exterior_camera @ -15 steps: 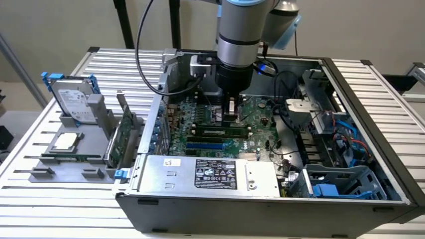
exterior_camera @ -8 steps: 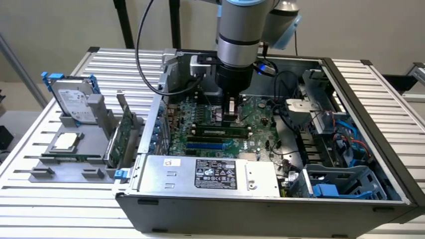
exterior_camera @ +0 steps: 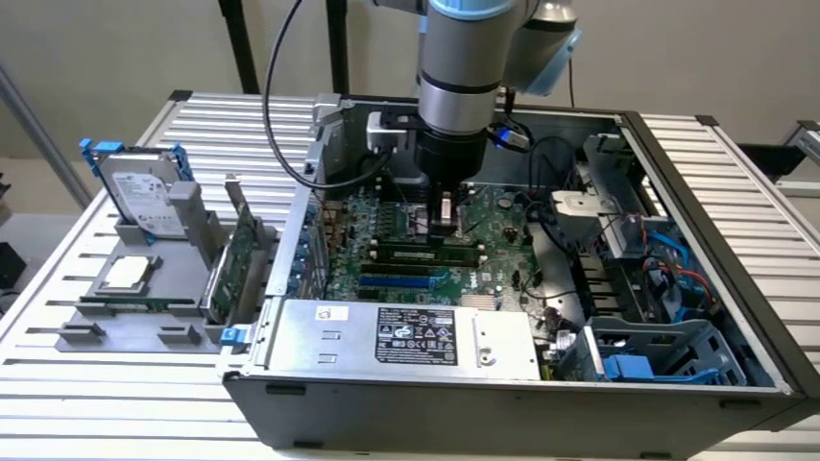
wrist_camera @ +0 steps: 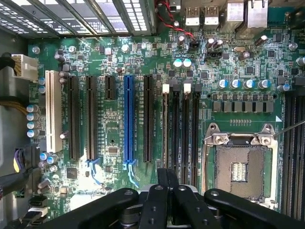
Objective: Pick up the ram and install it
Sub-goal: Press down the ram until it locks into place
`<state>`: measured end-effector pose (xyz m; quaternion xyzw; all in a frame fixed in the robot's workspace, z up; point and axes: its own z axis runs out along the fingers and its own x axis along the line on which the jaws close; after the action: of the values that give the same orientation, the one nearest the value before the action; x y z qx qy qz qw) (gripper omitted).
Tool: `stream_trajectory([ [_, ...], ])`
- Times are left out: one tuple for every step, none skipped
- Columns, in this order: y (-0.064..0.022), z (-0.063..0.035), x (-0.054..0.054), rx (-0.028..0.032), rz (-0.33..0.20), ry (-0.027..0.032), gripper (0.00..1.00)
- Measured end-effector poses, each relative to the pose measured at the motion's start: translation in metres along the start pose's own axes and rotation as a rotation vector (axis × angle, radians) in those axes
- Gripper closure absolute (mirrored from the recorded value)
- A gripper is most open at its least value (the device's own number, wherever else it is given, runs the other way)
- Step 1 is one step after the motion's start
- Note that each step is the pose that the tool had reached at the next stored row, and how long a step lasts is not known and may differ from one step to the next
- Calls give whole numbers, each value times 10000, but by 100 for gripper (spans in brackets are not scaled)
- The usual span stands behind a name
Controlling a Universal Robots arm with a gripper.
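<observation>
The ram, a long narrow green stick with dark chips, stands on edge in a memory slot on the motherboard inside the open computer case. In the wrist view that slot has a white latch at its far end and runs straight out from my fingertips. My gripper hangs inside the case, just above the memory slots. Its black fingers are pressed together, so my gripper is shut. I cannot tell whether the tips touch the stick.
An empty processor socket lies beside the memory slots, and a blue expansion slot on the other side. At the exterior view's left, a grey holder carries a silver hard drive and a tall green card. A power supply and cables crowd the case.
</observation>
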<state>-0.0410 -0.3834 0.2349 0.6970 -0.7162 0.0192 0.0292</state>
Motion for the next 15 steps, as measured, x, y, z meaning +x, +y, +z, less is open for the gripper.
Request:
stream_trajectory([
  [2,11,-1,0,0,-1,100],
  [5,23,-2,0,1,0,100],
  [9,40,-3,0,0,-1,100],
  [11,53,-4,-1,-1,6,100],
  [13,68,-3,-2,-2,17,100],
  [15,87,-5,-1,-3,11,100],
  [16,104,-6,-2,-3,15,100],
  [18,119,-7,-2,-1,14,100],
  [18,123,-9,-2,0,13,100],
  [19,120,-8,-3,0,14,100],
  [20,98,-6,-2,-1,9,100],
  [20,66,-7,2,3,-17,100],
  [21,20,-3,3,4,-8,100],
  [22,-27,1,4,3,-2,100],
  [22,-72,4,2,2,0,100],
])
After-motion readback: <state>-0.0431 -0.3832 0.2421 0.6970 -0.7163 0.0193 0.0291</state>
